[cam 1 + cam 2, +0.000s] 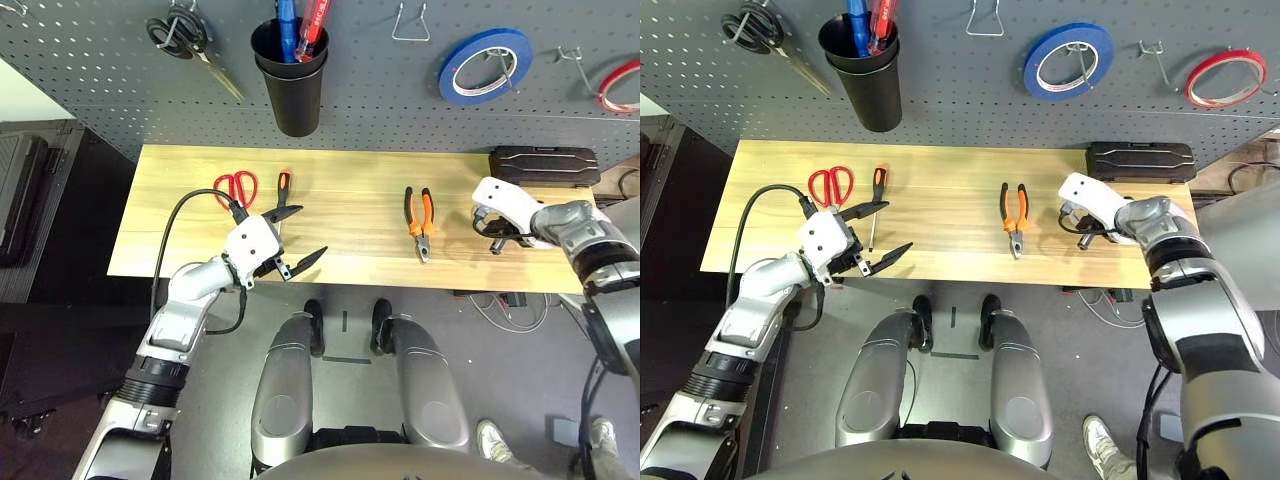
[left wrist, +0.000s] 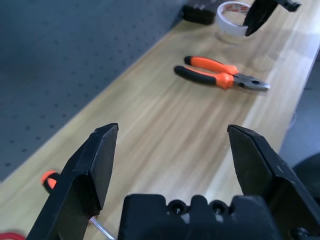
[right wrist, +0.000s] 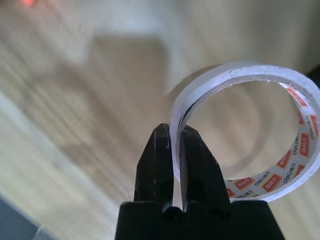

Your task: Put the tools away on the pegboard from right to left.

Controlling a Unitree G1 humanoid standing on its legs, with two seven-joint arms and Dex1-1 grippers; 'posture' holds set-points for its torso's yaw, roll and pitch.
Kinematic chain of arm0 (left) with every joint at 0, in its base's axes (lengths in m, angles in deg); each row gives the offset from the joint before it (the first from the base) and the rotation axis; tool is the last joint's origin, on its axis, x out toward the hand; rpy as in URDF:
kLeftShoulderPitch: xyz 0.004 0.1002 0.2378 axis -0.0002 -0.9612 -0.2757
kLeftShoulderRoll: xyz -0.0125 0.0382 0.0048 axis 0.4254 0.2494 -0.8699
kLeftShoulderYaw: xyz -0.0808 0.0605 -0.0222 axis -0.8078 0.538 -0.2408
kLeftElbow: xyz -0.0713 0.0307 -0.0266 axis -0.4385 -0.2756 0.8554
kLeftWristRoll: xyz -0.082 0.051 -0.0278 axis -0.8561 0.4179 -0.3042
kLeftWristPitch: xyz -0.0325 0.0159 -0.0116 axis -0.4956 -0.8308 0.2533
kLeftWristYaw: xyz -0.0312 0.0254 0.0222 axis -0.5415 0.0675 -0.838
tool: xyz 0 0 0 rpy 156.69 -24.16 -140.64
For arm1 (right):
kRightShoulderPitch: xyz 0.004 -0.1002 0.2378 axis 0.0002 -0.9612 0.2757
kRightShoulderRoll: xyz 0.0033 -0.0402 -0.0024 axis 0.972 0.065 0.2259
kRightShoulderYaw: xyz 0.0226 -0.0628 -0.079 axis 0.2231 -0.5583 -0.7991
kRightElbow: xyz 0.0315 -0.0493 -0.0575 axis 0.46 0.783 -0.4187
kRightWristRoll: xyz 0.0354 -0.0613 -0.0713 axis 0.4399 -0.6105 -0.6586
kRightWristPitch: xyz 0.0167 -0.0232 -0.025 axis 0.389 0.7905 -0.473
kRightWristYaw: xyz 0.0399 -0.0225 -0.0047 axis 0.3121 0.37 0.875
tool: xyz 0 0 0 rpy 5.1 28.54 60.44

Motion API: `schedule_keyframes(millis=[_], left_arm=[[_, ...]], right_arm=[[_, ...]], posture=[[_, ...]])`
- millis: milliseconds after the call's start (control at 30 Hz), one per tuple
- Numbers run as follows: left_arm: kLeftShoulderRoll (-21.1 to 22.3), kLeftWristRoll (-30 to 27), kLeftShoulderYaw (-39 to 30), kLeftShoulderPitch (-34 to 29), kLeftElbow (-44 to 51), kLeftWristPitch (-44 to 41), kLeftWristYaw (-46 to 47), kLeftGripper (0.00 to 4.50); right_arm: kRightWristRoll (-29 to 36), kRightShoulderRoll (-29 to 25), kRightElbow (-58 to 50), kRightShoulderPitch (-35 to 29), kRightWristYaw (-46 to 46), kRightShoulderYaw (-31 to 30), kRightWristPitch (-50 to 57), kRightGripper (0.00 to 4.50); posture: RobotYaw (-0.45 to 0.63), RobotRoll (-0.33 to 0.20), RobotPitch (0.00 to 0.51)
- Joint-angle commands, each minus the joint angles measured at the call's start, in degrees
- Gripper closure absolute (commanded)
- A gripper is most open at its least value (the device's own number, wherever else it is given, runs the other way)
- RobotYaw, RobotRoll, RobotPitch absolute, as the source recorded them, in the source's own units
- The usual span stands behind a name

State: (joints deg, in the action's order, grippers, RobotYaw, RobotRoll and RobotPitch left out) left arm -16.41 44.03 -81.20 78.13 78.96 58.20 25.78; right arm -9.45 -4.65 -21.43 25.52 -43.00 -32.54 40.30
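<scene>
So far nothing from the table hangs on the pegboard (image 1: 90, 90); the job is at its first item. The right gripper (image 3: 176, 150) has its fingers pressed together on the wall of the white tape roll (image 3: 260, 135), one finger inside the ring and one outside, at the table's (image 1: 340, 265) 3 o'clock end. Left to store, judging by the board's free hooks: pliers (image 1: 420, 215) near centre, then the screwdriver (image 1: 283, 185) and red-handled scissors (image 1: 236, 186) toward 9 o'clock. The left gripper (image 1: 290, 240) hangs spread wide and empty, with the screwdriver at its 12 o'clock and the scissors at 11 o'clock, neither touched.
</scene>
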Motion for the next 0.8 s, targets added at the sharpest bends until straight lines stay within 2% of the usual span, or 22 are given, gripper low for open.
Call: schedule_keyframes(millis=[33, 200, 400, 633, 800], left_arm=[[-0.56, 0.15, 0.69, -0.58, -2.18, 1.47, -0.16, 0.00], [-1.02, 0.04, 0.38, 0.75, -4.49, 3.13, -0.24, 0.00], [-1.45, 0.02, 0.37, 2.47, -6.83, 4.73, -0.41, 0.00], [-1.60, -0.29, 0.22, 4.68, -9.27, 6.29, -0.93, 0.00], [-1.59, -0.34, 0.20, 5.91, -10.79, 7.19, -1.29, 0.00]], right_arm=[[3.01, -1.49, -17.49, -11.18, -2.53, 3.98, 3.29, 4.47], [2.02, 0.29, -41.54, -26.58, -13.09, 9.94, 8.16, 4.47], [0.18, 6.27, -53.82, -35.97, -26.62, 14.61, 8.49, 4.47], [-1.23, 12.85, -59.82, -38.57, -37.89, 16.85, 6.11, 4.47], [2.24, 14.62, -59.64, -36.86, -38.59, 16.93, 0.61, 4.47]], posture=[[0.10, 0.000, 0.322], [0.08, 0.000, 0.297], [0.07, 0.000, 0.273], [0.06, 0.000, 0.244], [0.05, 0.000, 0.231]])
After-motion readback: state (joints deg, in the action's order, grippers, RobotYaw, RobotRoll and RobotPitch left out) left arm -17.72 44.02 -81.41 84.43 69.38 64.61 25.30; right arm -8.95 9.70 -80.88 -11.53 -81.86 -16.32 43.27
